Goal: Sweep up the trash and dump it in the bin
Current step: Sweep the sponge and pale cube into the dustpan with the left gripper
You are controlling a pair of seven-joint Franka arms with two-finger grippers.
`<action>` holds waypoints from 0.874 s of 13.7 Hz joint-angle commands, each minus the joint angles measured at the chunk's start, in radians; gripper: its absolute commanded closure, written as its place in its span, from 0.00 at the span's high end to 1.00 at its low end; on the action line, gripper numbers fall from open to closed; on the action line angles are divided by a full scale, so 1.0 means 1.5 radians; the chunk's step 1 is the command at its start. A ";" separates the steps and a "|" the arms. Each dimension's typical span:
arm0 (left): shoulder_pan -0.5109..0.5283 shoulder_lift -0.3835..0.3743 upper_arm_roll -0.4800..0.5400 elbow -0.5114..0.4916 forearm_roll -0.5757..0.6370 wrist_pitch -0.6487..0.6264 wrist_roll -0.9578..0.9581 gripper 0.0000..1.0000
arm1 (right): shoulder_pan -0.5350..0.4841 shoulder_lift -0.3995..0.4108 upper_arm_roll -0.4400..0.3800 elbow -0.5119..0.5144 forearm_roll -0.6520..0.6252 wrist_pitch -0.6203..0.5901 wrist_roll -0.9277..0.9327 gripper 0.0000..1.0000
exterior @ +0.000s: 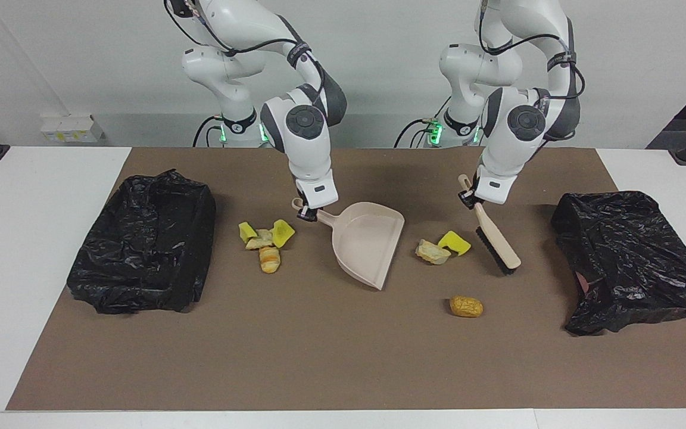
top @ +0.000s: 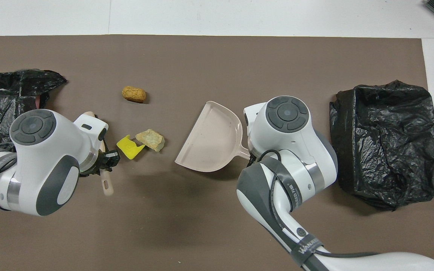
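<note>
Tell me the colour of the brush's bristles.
Black, under a pale beige back; the brush shows best in the facing view.

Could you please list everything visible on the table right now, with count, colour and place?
Trash: seven scraps, yellow and tan; a cluster toward the right arm's end, two between dustpan and brush, one brown lump farther from the robots.
Dustpan: one, beige, mid-table.
Brush: one, beige with black bristles, tilted down to the mat.
Bins: two, black-bagged, one at each end.
Mat: one, brown.
Right gripper: shut on dustpan handle.
Left gripper: shut on brush handle.
</note>
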 commanded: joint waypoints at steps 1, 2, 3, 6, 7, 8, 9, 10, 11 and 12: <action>0.015 -0.015 -0.008 -0.028 0.000 0.043 0.029 0.00 | 0.032 0.011 0.003 -0.017 -0.007 0.057 -0.022 0.00; 0.012 -0.016 -0.008 -0.038 0.000 0.076 0.046 0.00 | 0.035 0.013 0.003 -0.017 -0.016 0.069 -0.019 0.00; 0.007 -0.010 -0.008 -0.048 0.000 0.101 0.052 0.00 | 0.035 0.013 0.003 -0.018 -0.022 0.071 -0.010 0.00; -0.014 -0.007 -0.010 -0.061 0.000 0.122 0.139 0.00 | 0.047 0.012 0.003 -0.018 -0.028 0.073 0.021 0.00; -0.028 -0.010 -0.011 -0.066 0.000 0.120 0.169 0.00 | 0.047 0.012 0.003 -0.018 -0.029 0.073 0.021 0.00; -0.042 -0.012 -0.012 -0.067 -0.001 0.116 0.202 0.00 | 0.046 0.012 0.003 -0.019 -0.029 0.073 0.021 0.00; -0.059 -0.013 -0.013 -0.067 -0.001 0.116 0.223 0.00 | 0.046 0.012 0.003 -0.018 -0.029 0.072 0.024 0.00; -0.085 -0.014 -0.013 -0.067 -0.001 0.116 0.226 0.00 | 0.046 0.012 0.003 -0.018 -0.029 0.072 0.030 0.00; -0.107 -0.017 -0.013 -0.068 -0.001 0.114 0.226 0.00 | 0.046 0.012 0.003 -0.018 -0.029 0.072 0.031 0.00; -0.130 -0.021 -0.013 -0.069 -0.001 0.111 0.227 0.00 | 0.046 0.012 0.003 -0.019 -0.029 0.072 0.031 0.00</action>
